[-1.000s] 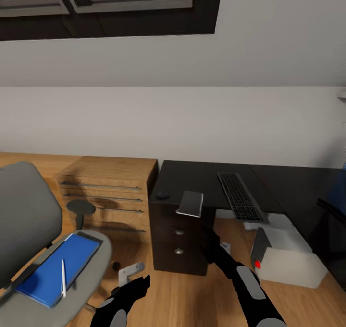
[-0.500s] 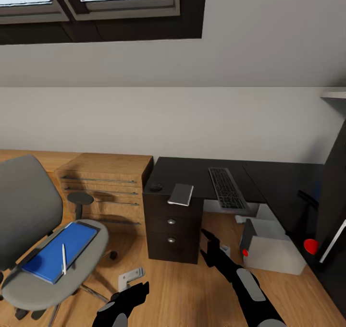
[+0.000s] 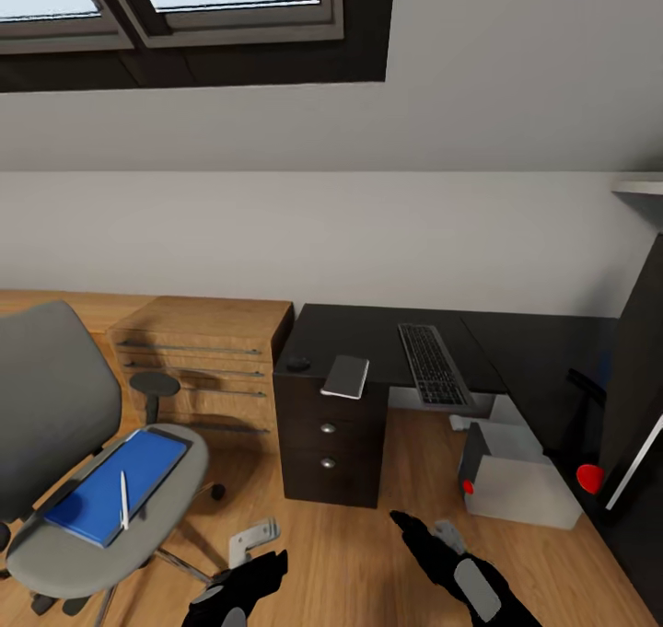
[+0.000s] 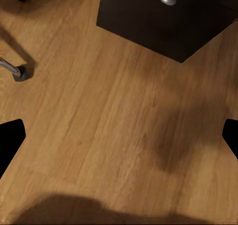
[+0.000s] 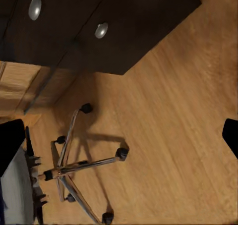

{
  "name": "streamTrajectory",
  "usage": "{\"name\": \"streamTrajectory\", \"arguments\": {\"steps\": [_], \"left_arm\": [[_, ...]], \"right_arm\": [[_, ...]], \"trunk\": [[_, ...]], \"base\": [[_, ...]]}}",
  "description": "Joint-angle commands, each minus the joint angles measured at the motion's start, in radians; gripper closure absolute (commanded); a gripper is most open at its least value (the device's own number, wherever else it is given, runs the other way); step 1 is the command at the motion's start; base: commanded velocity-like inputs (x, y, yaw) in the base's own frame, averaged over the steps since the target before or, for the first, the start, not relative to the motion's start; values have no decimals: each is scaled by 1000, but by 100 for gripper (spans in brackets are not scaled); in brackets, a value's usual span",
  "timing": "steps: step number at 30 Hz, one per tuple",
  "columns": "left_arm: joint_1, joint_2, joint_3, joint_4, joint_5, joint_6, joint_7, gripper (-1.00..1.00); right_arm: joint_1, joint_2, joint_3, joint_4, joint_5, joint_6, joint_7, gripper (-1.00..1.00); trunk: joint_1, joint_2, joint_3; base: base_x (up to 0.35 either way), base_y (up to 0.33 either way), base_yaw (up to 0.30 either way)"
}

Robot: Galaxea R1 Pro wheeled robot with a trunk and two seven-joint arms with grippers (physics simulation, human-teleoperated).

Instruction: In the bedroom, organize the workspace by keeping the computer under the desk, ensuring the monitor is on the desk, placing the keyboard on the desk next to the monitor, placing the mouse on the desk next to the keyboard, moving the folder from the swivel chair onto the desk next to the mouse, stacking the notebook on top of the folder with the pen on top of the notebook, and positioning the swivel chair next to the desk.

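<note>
While the blue folder (image 3: pixel 110 486) is lying flat on the swivel chair (image 3: pixel 55 443) seat left of the drawer unit (image 3: pixel 333 434), with the white pen (image 3: pixel 123 501) resting on it, it is looking thin, light and stiff, best pinched at a free edge; the pen may be rolling off. Both the left pincer (image 3: pixel 262 567) and right pincer (image 3: pixel 405 526) are hanging spread wide, gripping nothing. Against half a second ago, the right arm is sitting lower.

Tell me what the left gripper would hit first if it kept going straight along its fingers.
Most likely the bare wood floor: the left gripper points down at it, with the desk's drawer unit farther off. Depth is uncertain.
</note>
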Motion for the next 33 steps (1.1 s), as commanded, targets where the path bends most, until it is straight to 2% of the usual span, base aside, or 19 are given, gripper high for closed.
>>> {"name": "streamTrajectory", "arguments": {"steps": [1,2,5,7,8,11,14,18,19,25,26,29,33], "left_arm": [[-1,0,-3,10,10,1,9,-100],[-1,-1,-7,32,10,1,10,-100],[-1,-2,-25,79,9,0,12,-100],[-1,-2,-44,115,8,-1,12,-100],[-1,-1,-60,147,7,-5,12,-100],[-1,0,-77,181,7,-24,12,-100],[-1,0,-87,219,8,-58,12,-100],[-1,0,-96,309,6,-105,11,-100],[0,0,-98,363,4,-128,11,-100],[0,-3,-101,501,-20,-217,10,-100],[1,-4,-101,529,-31,-248,10,-100],[1,-7,-101,560,-54,-290,9,-100],[1,-10,-102,580,-70,-312,9,-100]], "right_arm": [[0,-4,-7,23,32,-32,2,-100],[0,-16,-8,69,95,-123,2,-100],[-1,-31,-9,141,158,-279,2,-100],[-1,-37,-8,191,183,-386,1,-100],[-1,-41,-9,239,198,-490,-1,-100],[-1,-45,-10,305,211,-631,-4,-100],[0,-46,-10,356,218,-738,-9,-100],[0,-46,-11,399,222,-810,-20,-100],[0,-44,-11,411,224,-829,-32,-100],[0,-43,-11,436,228,-855,-70,-100],[0,-43,-10,440,228,-859,-76,-100],[0,-44,-9,444,230,-862,-83,-100],[0,-42,-7,448,232,-862,-88,-100]], "trunk": [[-4,7,2],[-8,14,5],[-19,35,15],[-27,49,21],[-31,56,24],[-42,77,34],[-54,98,43],[-69,126,55],[-73,133,59],[-96,175,77],[-100,182,81],[-111,203,90],[-127,231,102]], "base": [[0,0,0],[0,0,0],[0,0,0],[0,0,0],[0,0,0],[0,0,0],[0,0,0],[0,0,0],[0,0,0],[0,0,0],[0,0,0],[0,0,0],[0,0,0]]}}
